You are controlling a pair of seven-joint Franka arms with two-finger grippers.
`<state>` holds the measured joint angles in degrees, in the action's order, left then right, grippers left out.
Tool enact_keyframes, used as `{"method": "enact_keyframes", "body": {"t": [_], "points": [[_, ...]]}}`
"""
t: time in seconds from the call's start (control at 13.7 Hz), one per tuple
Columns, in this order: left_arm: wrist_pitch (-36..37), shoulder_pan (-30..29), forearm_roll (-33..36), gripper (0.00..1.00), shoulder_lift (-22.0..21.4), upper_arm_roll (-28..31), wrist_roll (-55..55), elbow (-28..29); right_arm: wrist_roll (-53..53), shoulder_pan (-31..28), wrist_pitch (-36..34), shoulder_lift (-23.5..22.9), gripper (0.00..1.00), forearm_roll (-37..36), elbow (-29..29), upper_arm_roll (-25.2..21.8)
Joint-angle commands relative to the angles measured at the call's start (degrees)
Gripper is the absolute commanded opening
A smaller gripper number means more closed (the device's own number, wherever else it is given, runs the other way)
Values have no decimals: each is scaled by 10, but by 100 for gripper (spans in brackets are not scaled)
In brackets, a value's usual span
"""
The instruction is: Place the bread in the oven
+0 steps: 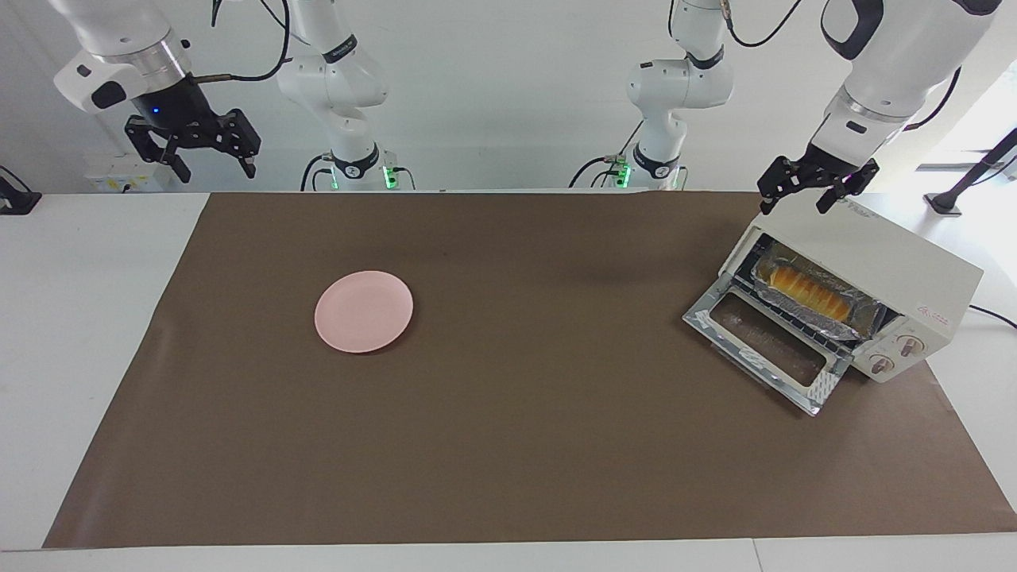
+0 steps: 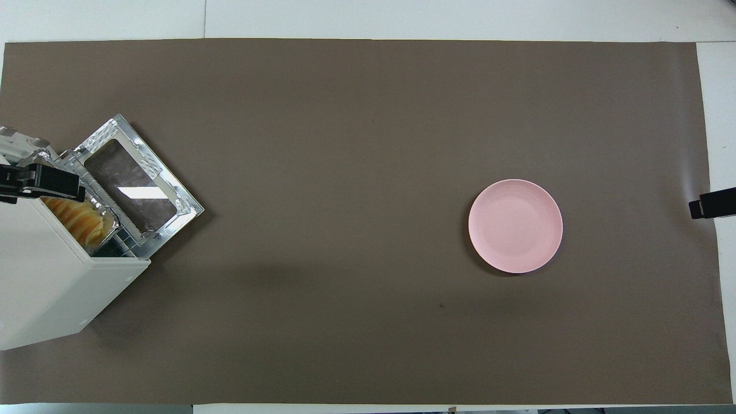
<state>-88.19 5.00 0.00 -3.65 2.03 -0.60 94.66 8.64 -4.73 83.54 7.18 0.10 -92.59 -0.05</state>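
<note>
Left claw: the left claw (image 1: 804, 193) hangs over the oven's top corner nearest the robots, fingers spread and holding nothing; in the overhead view only its dark tip shows at the edge.
Right claw: the right claw (image 1: 208, 157) waits in the air over the right arm's end of the counter, fingers spread, empty.
Bread: the bread (image 1: 804, 291) lies inside the oven, one ridged yellow-orange loaf sitting in a foil tray (image 1: 862, 316) on the wire rack.
Oven: the oven (image 1: 890, 270) stands at the left arm's end of the counter (image 1: 508, 445), its glass door (image 1: 763, 349) dropped flat open in front of it.
Plate: the pink plate (image 1: 364, 311) lies bare toward the right arm's end, well apart from the oven.
Handling: the bread looks light and soft, and being one loaf it would likely crush under a hard pinch; the foil is thin and would probably buckle. The safer hold seems to be the tray's rim, or the loaf's two long sides, squeezed gently.
Progress: the bread seems already placed; only the door stands open.
</note>
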Motion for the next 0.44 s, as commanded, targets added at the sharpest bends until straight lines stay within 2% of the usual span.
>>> {"method": "enact_keyframes", "body": {"t": [0.0,0.37], "points": [[14,14,9,100,-6,9,-3,-1,9,-5,-2,10,100,2,-10,3],[16,14,5,100,-7,10,-4,-2,9,-5,-2,10,100,2,-10,3]]}}
